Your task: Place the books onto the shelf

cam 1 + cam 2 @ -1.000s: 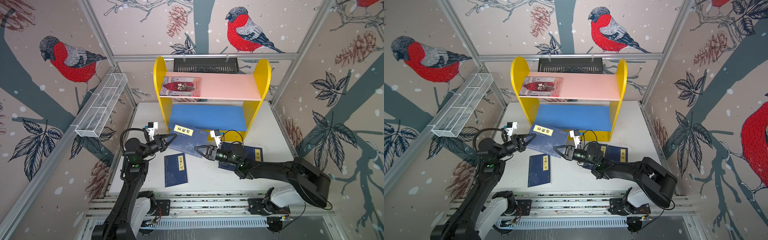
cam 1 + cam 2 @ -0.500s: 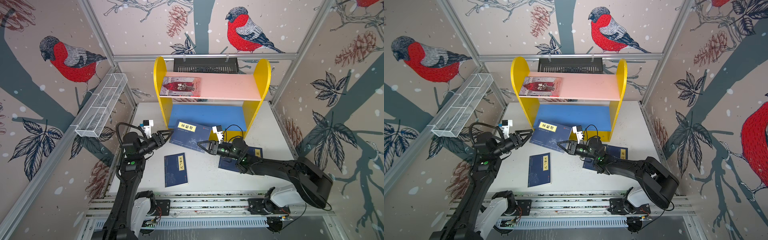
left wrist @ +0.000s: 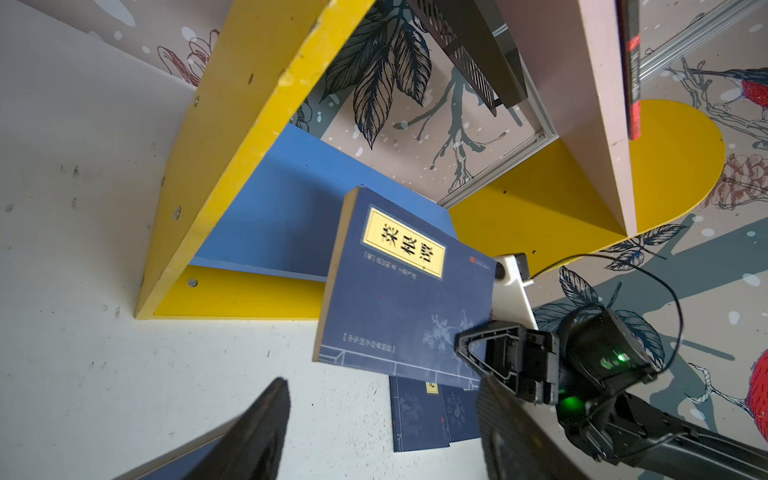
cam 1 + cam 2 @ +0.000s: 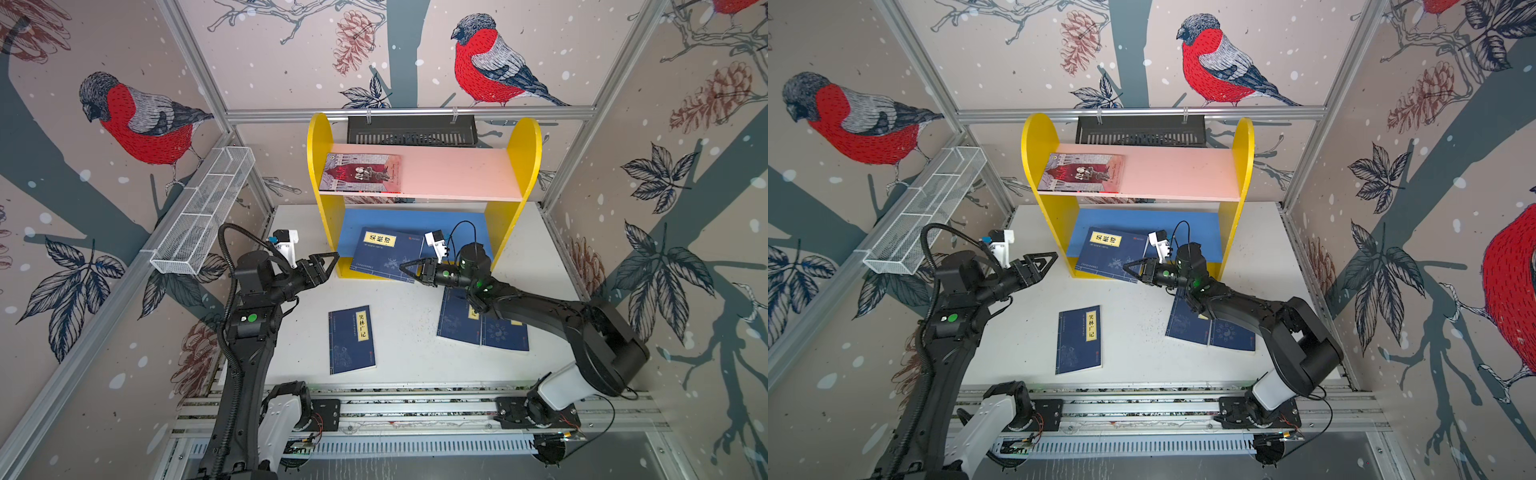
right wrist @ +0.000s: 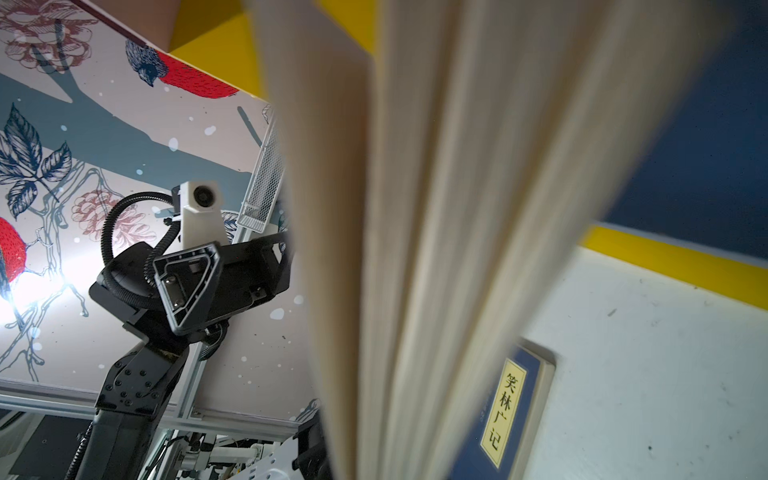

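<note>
Right wrist view: page edges of navy book (image 5: 436, 208) fill frame. In a top view: right gripper (image 4: 406, 269) clamps its corner, far end over blue lower board (image 4: 415, 220) of shelf (image 4: 322, 199); left gripper (image 4: 330, 264) spread, empty.

Left arm (image 4: 249, 332) — upright from its base, wrist bent so that the left gripper (image 4: 332, 262) points level toward the right gripper (image 4: 408, 268). Its jaws stand wide apart and empty; both fingers (image 3: 266, 419) show in the left wrist view with clear space between them. Right arm (image 4: 540, 307) — stretched low and long from its base, jaws closed on a corner of the navy book (image 4: 380, 253). The two grippers face each other, tips well apart.
</note>
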You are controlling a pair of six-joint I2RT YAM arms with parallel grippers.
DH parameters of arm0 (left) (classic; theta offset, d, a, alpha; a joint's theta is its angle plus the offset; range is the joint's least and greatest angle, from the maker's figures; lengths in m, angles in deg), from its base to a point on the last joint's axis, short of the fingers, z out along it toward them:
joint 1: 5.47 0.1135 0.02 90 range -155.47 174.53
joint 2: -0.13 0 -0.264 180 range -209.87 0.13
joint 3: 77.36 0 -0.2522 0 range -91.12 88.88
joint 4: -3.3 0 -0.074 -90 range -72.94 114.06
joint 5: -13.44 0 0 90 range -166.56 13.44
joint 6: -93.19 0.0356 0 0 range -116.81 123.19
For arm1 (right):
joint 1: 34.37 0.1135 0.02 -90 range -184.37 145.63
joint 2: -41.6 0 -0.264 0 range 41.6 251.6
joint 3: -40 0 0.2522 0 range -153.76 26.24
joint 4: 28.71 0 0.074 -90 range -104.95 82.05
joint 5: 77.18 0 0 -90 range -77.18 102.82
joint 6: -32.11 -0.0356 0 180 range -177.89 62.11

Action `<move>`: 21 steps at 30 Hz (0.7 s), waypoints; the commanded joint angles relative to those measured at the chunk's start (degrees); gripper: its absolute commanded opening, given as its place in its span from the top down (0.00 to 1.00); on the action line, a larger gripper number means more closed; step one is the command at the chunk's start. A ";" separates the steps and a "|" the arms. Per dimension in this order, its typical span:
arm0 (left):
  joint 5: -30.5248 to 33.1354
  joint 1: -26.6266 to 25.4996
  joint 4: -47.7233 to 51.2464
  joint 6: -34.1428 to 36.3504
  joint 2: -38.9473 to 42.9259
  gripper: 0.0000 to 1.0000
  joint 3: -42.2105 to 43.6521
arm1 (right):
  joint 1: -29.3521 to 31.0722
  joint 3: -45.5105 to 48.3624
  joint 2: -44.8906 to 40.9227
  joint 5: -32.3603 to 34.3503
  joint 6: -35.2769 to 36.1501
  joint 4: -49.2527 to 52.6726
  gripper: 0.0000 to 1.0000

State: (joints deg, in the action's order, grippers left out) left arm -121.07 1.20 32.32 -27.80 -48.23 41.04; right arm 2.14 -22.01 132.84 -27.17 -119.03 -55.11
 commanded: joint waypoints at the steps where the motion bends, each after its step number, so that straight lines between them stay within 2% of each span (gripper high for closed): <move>1: -2.86 0.18 -0.62 1.42 -0.15 0.28 -0.43 | -0.81 -3.01 3.45 -3.88 0.32 -2.95 0.99; 10: -5.51 0.18 -2.31 0.19 -1.46 0.28 -0.42 | -1.87 -13.62 14.63 -6.49 -2.99 -3.66 0.99; 21: -6.55 0.18 -3.53 -1.58 -1.46 0.28 0.53 | -3.20 -24.50 21.08 -6.32 -1.15 8.69 0.98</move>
State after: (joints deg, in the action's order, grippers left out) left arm -126.34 1.20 31.19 -28.47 -49.81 41.24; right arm -0.77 -44.28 152.97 -32.46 -121.72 -49.32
